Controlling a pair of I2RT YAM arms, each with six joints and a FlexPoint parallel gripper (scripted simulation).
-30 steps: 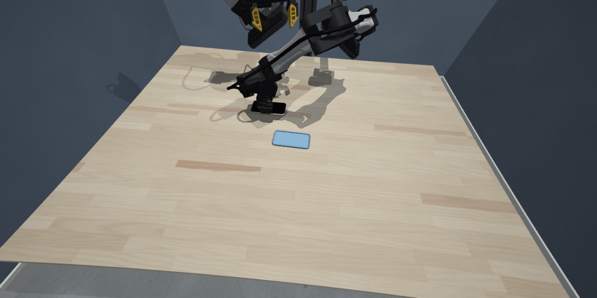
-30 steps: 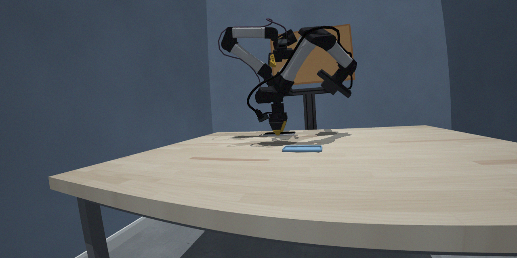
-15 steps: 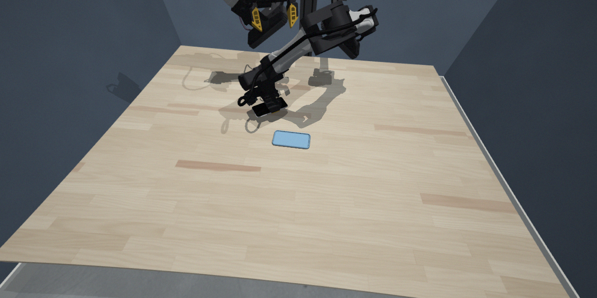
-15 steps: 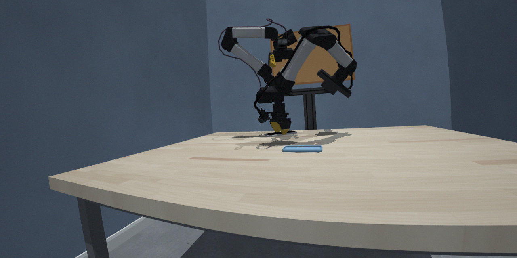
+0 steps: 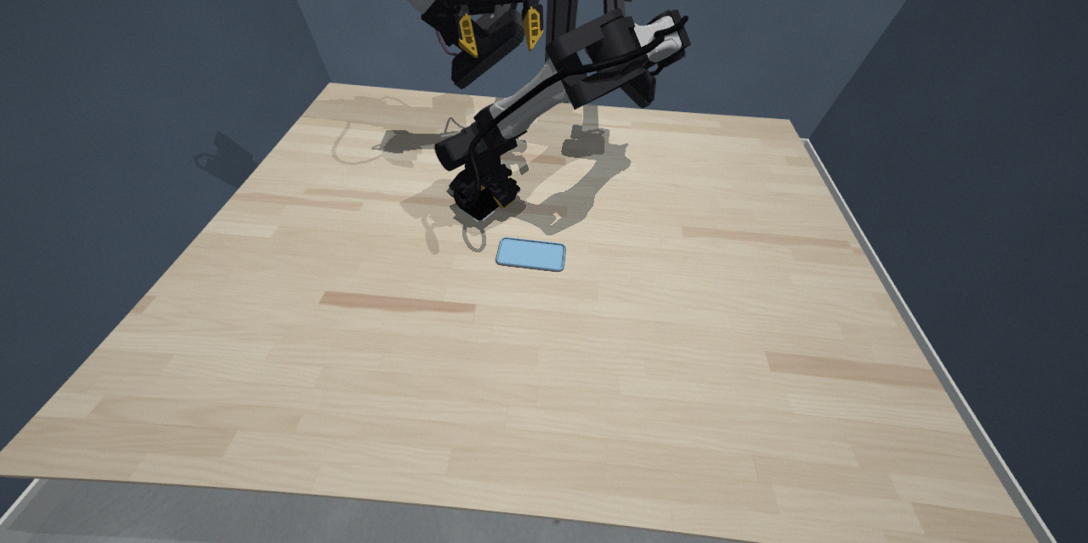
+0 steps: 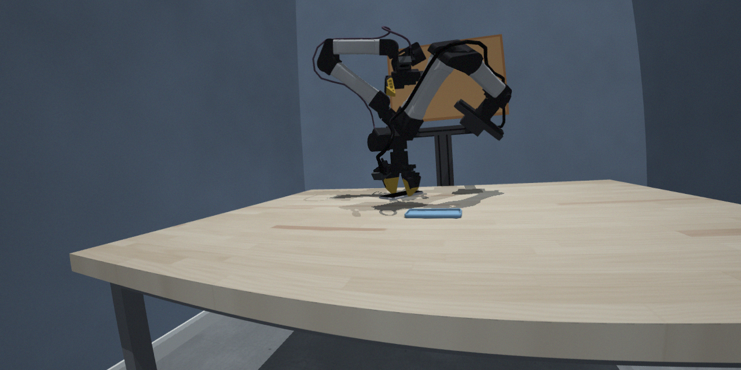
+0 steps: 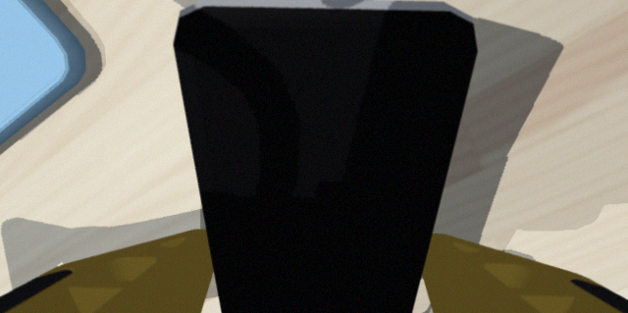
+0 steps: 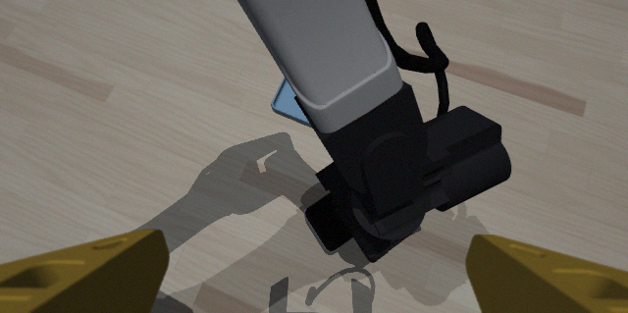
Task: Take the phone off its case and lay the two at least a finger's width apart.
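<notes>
Table (image 5: pixel 532 403) (image 6: pixel 362 264) (image 7: pixel 123 171) (image 8: pixel 98 156) first: left arm is the one on the job, reaching in ahead of the right
Right gripper (image 5: pixel 503 51) (image 6: pixel 401 92) (image 8: pixel 316 245) hangs high toward the back, wide open, nothing in it, probably not needed
Left gripper (image 5: pixel 486 197) (image 6: pixel 402 193) (image 7: pixel 318 244) (image 8: pixel 357 203) is part open, fingers clamped on the phone's long sides
Case (image 5: pixel 529 254) (image 6: pixel 433 213) (image 7: pixel 29 53) (image 8: pixel 291 104) lies flat, open side up, no phone in it
Phone (image 5: pixel 478 217) (image 6: pixel 392 195) (image 7: pixel 314 131) (image 8: pixel 329 227) is behind the case, on the arm-base side, long axis skewed to the case's; its shadow sits offset, so I read it as just off the wood
Next should be straight down, then release; watch the near corner's gap to the case
</notes>
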